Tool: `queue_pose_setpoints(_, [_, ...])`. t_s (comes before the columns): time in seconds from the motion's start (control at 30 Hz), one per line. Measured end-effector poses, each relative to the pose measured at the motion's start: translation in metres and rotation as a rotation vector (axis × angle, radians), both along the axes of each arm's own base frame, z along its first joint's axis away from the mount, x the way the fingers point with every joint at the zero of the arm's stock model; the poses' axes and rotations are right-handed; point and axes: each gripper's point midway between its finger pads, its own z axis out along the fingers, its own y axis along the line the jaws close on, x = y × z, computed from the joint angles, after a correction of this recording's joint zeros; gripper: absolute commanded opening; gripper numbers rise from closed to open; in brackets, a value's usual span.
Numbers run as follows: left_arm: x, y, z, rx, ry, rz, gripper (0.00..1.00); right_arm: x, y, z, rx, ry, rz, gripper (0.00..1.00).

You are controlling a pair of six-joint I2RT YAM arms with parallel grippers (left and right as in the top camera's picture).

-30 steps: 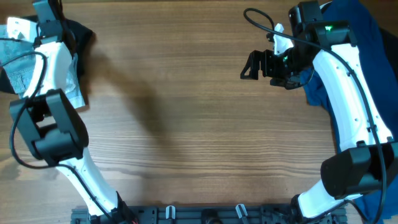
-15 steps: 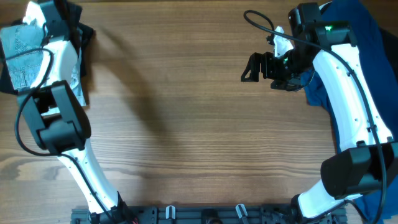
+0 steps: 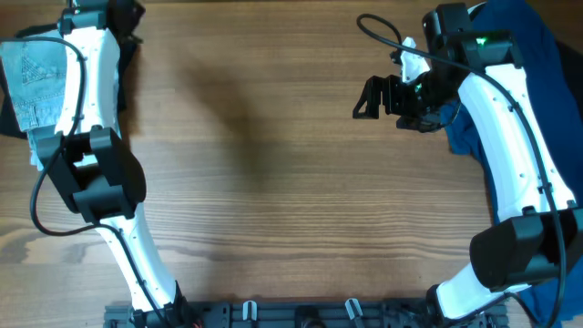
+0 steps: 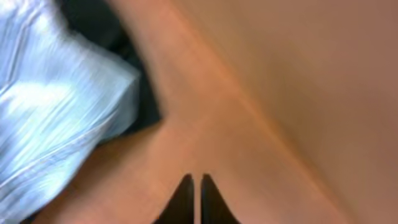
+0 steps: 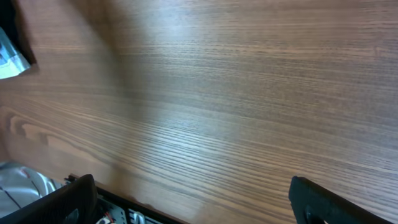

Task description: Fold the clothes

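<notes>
Pale-blue denim shorts (image 3: 36, 77) lie at the table's far left, partly over a black garment (image 3: 127, 36). My left arm reaches over them to the far left corner. In the left wrist view my left gripper (image 4: 194, 186) is shut on nothing above bare wood, with the shorts (image 4: 50, 112) and the black garment (image 4: 146, 102) to its left. A dark-blue garment (image 3: 537, 55) lies at the far right under the right arm. My right gripper (image 3: 367, 98) hangs open and empty over the table's right middle; its fingers (image 5: 62, 199) stand wide apart.
The wooden table (image 3: 273, 182) stretches between the two arms. A black rail (image 3: 301, 314) with clips runs along the near edge. A corner of the shorts (image 5: 9, 59) shows at the right wrist view's upper left.
My left arm has swung right along the far edge, still partly over the shorts, which now lie spread at the left. The right arm has not moved.
</notes>
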Motion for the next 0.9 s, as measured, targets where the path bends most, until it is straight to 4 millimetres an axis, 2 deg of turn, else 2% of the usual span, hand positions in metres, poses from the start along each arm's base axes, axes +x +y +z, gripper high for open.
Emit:
queue_pose_setpoints(0.17, [-0.051,0.014,-0.029,0.064,0.245,0.068,0.04,-0.002,0.0,0.0,-0.003,0.003,0.016,1.0])
queue_pose_setpoints(0.27, [-0.073,0.028,-0.036,0.082,0.33,0.111,0.04,-0.003,0.0,0.0,-0.003,0.001,0.021,1.0])
queue_pose_setpoints(0.37, [-0.1,0.055,-0.042,0.063,0.406,0.189,0.04,-0.003,0.0,0.0,-0.003,0.004,0.021,1.0])
queue_pose_setpoints(0.47, [-0.124,0.091,-0.045,0.027,0.444,0.293,0.04,-0.003,0.0,-0.001,-0.003,0.004,0.021,1.0])
queue_pose_setpoints(0.6, [-0.138,0.12,-0.048,-0.048,0.435,0.352,0.04,-0.003,0.0,-0.001,-0.003,0.004,0.021,1.0])
queue_pose_setpoints(0.67, [-0.139,0.122,-0.049,-0.075,0.431,0.346,0.04,-0.003,0.0,-0.001,-0.003,0.005,0.021,1.0])
queue_pose_setpoints(0.9, [-0.139,0.096,-0.063,-0.177,0.468,0.269,0.04,-0.009,-0.001,-0.001,-0.008,0.019,0.045,1.0])
